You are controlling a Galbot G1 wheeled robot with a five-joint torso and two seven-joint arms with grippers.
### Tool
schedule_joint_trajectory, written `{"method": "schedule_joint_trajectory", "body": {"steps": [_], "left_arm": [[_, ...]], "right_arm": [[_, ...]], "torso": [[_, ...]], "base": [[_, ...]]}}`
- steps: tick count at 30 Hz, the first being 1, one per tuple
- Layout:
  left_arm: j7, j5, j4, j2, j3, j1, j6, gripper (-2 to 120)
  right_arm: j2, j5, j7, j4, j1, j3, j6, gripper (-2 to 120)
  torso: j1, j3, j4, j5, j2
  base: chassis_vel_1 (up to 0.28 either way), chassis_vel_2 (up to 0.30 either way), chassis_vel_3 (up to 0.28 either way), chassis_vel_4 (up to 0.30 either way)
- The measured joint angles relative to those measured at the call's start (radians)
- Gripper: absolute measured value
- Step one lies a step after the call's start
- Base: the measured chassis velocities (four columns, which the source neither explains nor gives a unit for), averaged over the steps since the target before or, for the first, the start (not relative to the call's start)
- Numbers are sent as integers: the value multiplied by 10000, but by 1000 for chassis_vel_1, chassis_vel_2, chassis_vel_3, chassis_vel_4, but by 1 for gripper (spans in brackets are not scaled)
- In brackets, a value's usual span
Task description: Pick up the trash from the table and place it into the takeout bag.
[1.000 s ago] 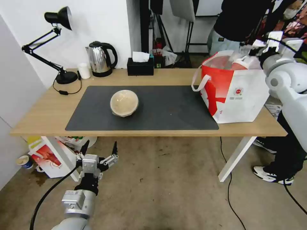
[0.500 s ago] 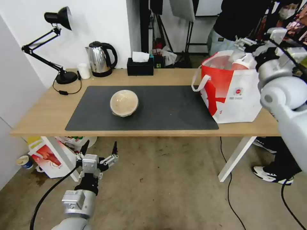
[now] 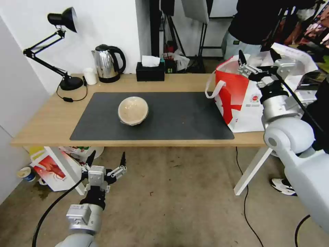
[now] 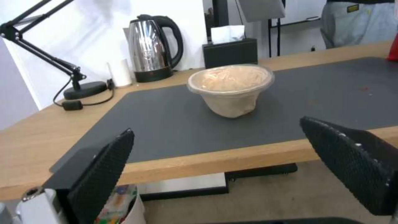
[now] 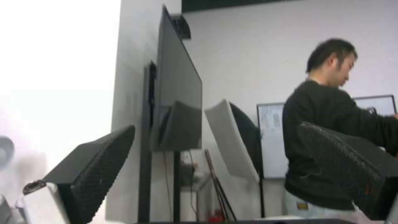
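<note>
- Beige paper bowl [image 3: 133, 110] sits upright on the dark grey mat [image 3: 178, 120], roughly mid-tabletop [image 3: 44, 127], well apart from both arms. Judging by that, it's the one piece of trash not yet bagged.
- Left wrist view: bowl [image 4: 230, 88] has clear film or a lid over the top, contents pale; can't tell what's inside.
- Takeout bag [image 3: 240, 103] stands at the tabletop's right end, partly on the mat's edge, mouth up w/ a strap handle hanging on the side toward the bowl. Prob. placed so the right arm can drop items straight in.
- Right pincer [image 3: 255, 60] is above the bag's rim, fingers apart, nothing between them; wrist cam looks out into the room, so it's tilted up, not down into the bag.
- Left pincer [image 3: 105, 160] is parked just above tabletop height, in front of the tabletop's front edge, fingers apart & empty, aimed toward the bowl; bowl sits between its fingertips in the wrist view but far off.
- Kettle [image 3: 109, 63], desk lamp [image 3: 51, 48], black tissue box [image 3: 150, 71], small white cup [image 3: 90, 75] line the back edge, out of the work zone.
</note>
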Motion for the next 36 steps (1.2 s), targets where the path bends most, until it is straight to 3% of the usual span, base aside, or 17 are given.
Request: {"method": "schedule_joint_trajectory", "body": {"steps": [11,23,36], "left_arm": [[0,0,0,0,0,0,0,100],[0,0,0,0,0,0,0,100],[0,0,0,0,0,0,0,100]], "right_arm": [[538,-343,-426,946,-1174,184,685,100],[1874,-2006,-348,1953,-2950,-828,957,100],[1958,-3227,181,1748,-4205,-1430,1430,100]], "torso": [[0,0,1,2,0],[0,1,1,1,0],[2,1,0,2,0]], "base": [[0,0,0,0],[0,0,0,0],[0,0,0,0]]}}
